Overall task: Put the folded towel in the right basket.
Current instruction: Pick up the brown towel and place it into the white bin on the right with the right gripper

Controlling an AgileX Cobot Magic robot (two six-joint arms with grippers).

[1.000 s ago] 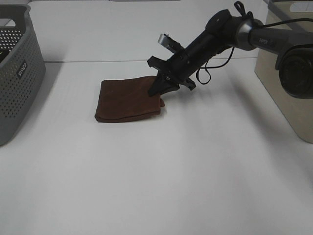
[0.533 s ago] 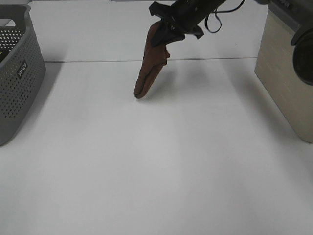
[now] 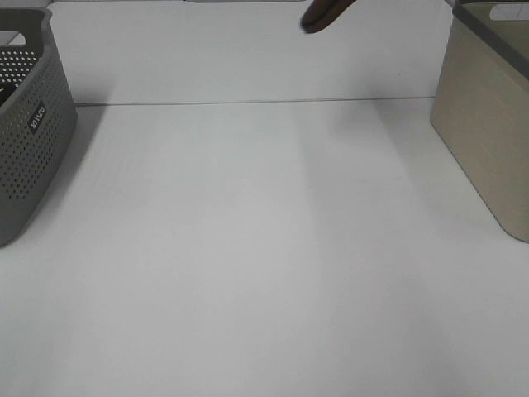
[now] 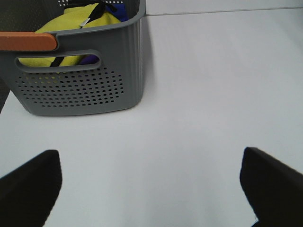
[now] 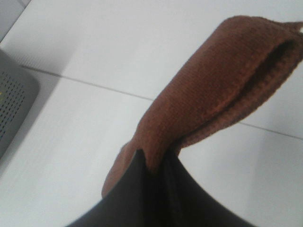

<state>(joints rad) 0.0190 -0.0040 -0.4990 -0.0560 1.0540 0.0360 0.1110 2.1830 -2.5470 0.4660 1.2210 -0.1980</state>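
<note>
The folded brown towel (image 5: 213, 90) hangs from my right gripper (image 5: 154, 175), whose black fingers are shut on its edge. In the high view only the towel's lower tip (image 3: 321, 15) shows at the top edge, high above the table; the gripper itself is out of that frame. The right basket (image 3: 488, 124) is beige and stands at the right edge. My left gripper (image 4: 151, 189) is open, its two dark fingertips (image 4: 28, 184) well above bare table near the grey basket.
A grey perforated basket (image 3: 29, 124) stands at the left edge; the left wrist view (image 4: 80, 71) shows yellow and blue cloth inside it. The white table (image 3: 264, 248) lies between the two baskets.
My right gripper lifted the towel off the table and carried it up and to the right, out of the top of the high view. The left arm has not shown.
</note>
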